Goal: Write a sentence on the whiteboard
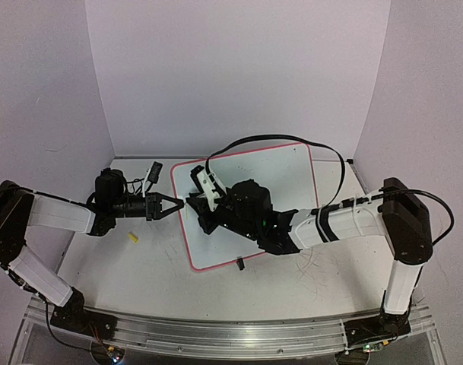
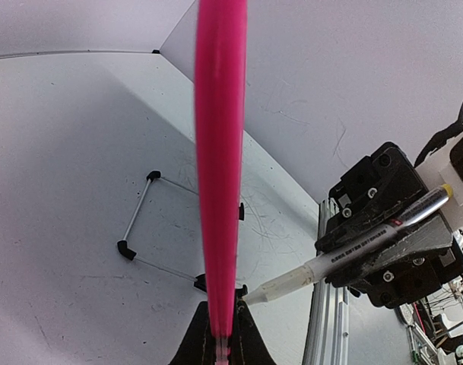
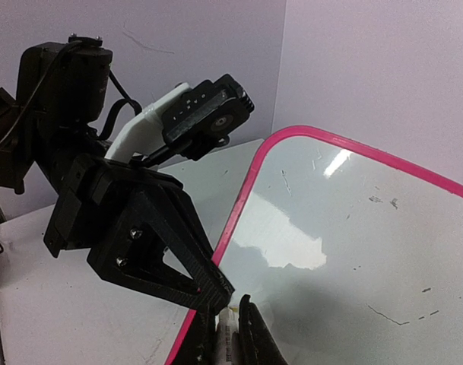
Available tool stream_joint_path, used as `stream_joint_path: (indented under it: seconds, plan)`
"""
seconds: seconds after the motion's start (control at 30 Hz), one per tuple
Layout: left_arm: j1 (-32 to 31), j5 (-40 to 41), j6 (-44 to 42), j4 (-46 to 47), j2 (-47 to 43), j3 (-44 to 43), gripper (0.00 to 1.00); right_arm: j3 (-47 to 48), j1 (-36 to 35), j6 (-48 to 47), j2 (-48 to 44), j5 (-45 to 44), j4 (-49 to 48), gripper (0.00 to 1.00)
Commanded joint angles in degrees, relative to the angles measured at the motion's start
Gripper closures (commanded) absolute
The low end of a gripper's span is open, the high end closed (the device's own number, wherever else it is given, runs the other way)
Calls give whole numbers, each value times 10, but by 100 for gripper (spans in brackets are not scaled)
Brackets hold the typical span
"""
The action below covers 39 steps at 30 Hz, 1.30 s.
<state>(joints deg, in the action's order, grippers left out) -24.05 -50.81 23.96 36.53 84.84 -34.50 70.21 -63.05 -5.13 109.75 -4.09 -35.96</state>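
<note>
Pinching whiteboard (image 1: 269,171) rim: left claw (image 2: 221,328); right claw (image 3: 229,325) clamps marker (image 2: 353,252) (both closed).

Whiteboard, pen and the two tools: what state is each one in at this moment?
whiteboard: gripped at its left rim; no yellow writing visible.
left tool: shut on the whiteboard's pink rim.
right tool: shut on the marker.
marker: held, tip pointing at the rim near the left tool; contact unclear.
yellow piece: lying loose on the table, left of the whiteboard.
</note>
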Motion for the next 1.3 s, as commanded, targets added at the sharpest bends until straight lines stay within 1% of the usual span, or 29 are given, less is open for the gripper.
stream_joint_path:
  seconds: [0.0,0.27,0.7,1.27]
  plan:
    - [-6,6,-26,-2,-1,-21,100,20,3,0,7,-38,-7,100]
    - [-6,6,-27,-3,1,-22,100,1,3,2,-8,-65,-6,100]
    - [-6,7,-27,-4,3,-23,100,-28,3,8,-26,-81,-7,100]
    - [-6,7,-26,-5,3,-25,100,-53,1,24,-30,-56,-8,100]
